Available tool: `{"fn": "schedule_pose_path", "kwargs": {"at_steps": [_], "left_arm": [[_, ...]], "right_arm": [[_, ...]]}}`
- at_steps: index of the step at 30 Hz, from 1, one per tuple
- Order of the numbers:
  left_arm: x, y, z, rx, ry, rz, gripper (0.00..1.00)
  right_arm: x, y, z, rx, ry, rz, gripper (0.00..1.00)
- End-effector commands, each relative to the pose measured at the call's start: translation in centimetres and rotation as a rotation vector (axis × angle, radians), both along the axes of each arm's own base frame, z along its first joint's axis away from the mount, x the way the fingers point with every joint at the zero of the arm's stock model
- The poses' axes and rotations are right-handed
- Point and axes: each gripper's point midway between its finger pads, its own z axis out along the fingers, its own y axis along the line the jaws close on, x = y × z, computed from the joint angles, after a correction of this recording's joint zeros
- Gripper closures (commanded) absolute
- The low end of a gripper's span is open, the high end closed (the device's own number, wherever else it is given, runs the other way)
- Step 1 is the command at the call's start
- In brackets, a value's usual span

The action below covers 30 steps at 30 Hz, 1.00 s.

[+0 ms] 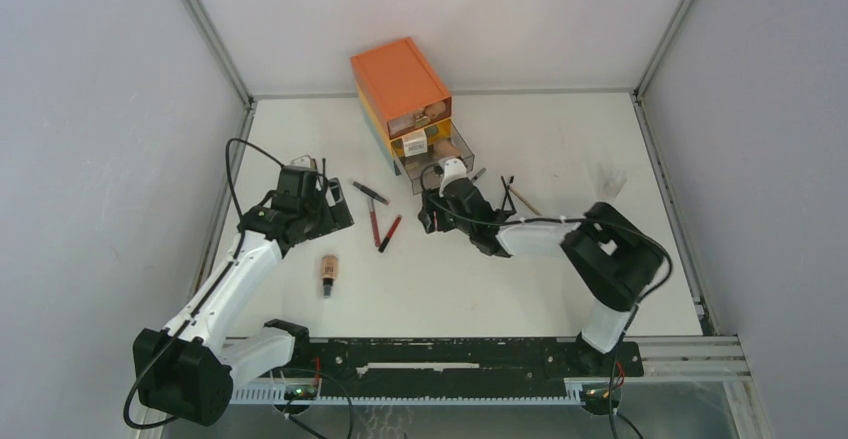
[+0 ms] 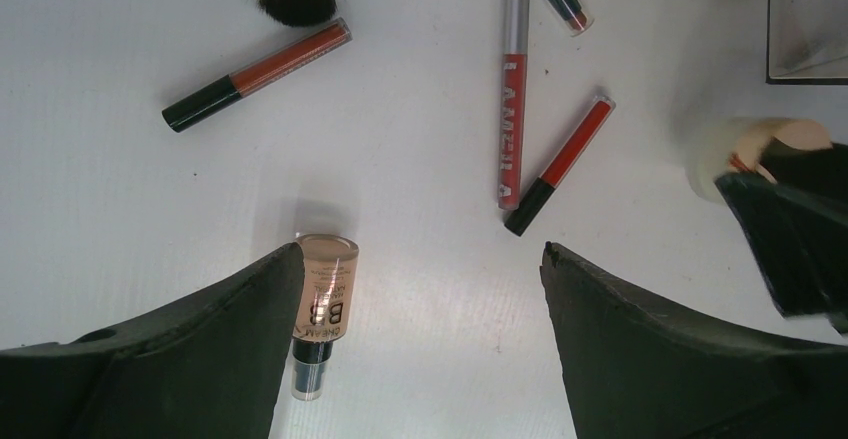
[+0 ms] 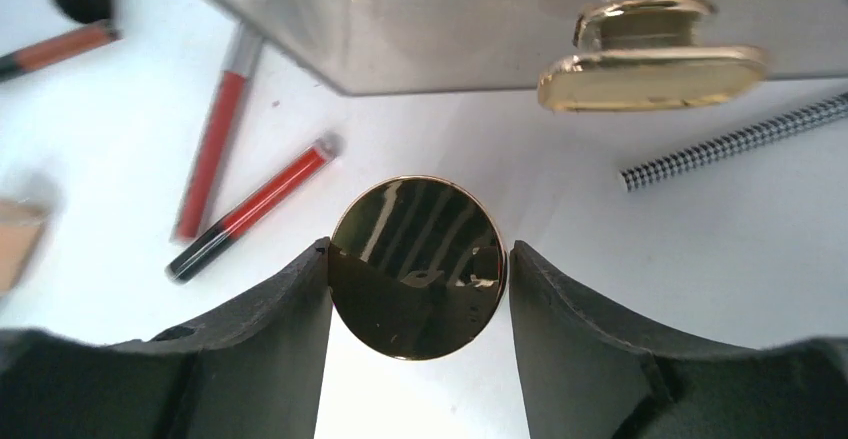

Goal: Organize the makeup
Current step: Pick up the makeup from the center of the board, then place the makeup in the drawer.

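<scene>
Right gripper [image 3: 420, 249] is pinching a round gold-faced cosmetic [image 3: 418, 294] right by the open middle drawer [image 3: 450, 29], left gripper [image 2: 421, 251] spread wide over the foundation bottle [image 2: 324, 294] lying near-to-far, dark cap toward the arms.

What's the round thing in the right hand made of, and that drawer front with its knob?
The disc in the right hand: mirror-gold with sharp reflections, so polished metal or metallised plastic. The drawer front: smoky, glossy, seemingly translucent, likely plastic. Its knob: shiny gold, same doubt.

Foundation bottle [image 1: 327, 273] lies before pencils [image 1: 382, 227]; chest [image 1: 400, 79] behind.
</scene>
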Motion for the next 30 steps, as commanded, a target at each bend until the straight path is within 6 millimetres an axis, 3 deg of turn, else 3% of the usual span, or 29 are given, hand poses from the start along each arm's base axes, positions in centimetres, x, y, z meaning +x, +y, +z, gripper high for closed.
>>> {"fn": "schedule_pose_path", "kwargs": {"at_steps": [1,5,7,12,17,24,30], "left_arm": [[1.3,-0.3,1.6,-0.009,-0.060,0.003,0.08],[1.5,-0.5,1.6,-0.016,-0.064,-0.002,0.08],[1.7,-0.7,1.6,-0.021,-0.066,-0.008,0.08],[1.6,-0.7,1.2,-0.019,-0.052,-0.013,0.08],[1.5,-0.5,1.3,-0.017,-0.060,-0.006,0.08],[1.5,-0.4,0.9,-0.007,-0.046,-0.005,0.08],[1.3,-0.1,0.8,0.010,-0.038,0.003,0.07]], "right_arm": [[-1.4,0.3,8.2,0.125,-0.132,0.068,0.72],[-2.5,-1.4,12.6,0.148,-0.211,0.077,0.78],[-2.0,-2.3,14.8,0.165,-0.247,0.060,0.80],[0.7,-3.0,18.5,0.185,-0.246,0.014,0.82],[4.0,-2.2,20.2,0.213,-0.250,-0.011,0.82],[8.6,-0.2,18.6,0.204,-0.199,-0.016,0.81],[10.6,0.9,14.9,0.169,-0.121,-0.019,0.81]]}}
